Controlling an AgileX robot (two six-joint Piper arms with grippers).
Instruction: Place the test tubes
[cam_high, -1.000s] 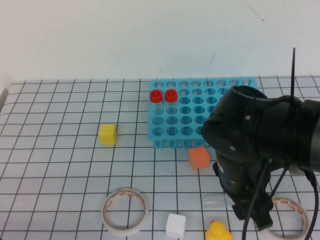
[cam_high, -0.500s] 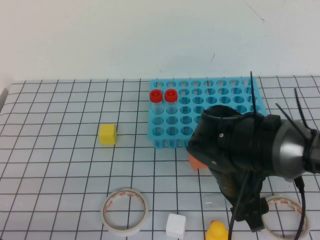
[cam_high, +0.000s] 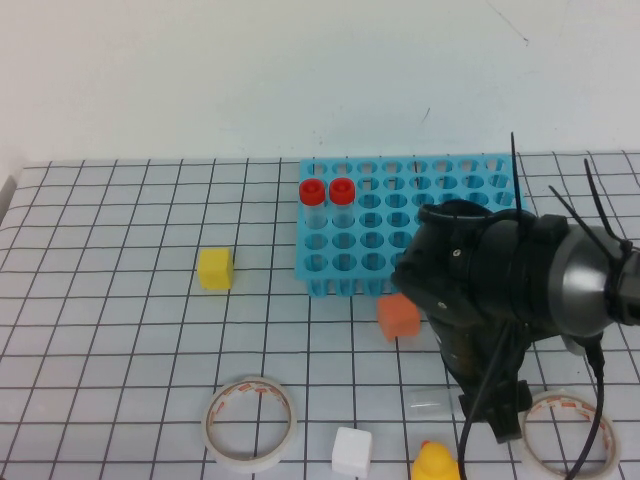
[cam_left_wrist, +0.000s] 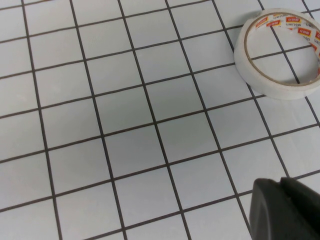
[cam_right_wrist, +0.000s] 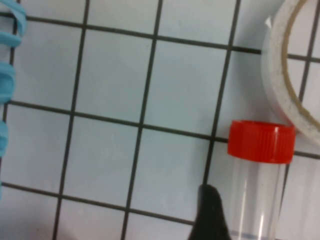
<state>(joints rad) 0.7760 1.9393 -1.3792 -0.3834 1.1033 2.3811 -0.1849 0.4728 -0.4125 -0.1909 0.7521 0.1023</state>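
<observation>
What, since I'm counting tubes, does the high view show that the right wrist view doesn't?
Only the high view: two red-capped tubes standing in the blue rack, plus the yellow cube and orange cube. Only the right wrist view: the red cap of the lying tube. Both: that rack, the lying tube, a tape roll and the open right gripper by that tube. The left gripper, shut, shows only in the left wrist view.

Right gripper low, jaws wide; left gripper aloft, jaws closed

yellow cube | orange cube | white cube | tape roll | duck
</observation>
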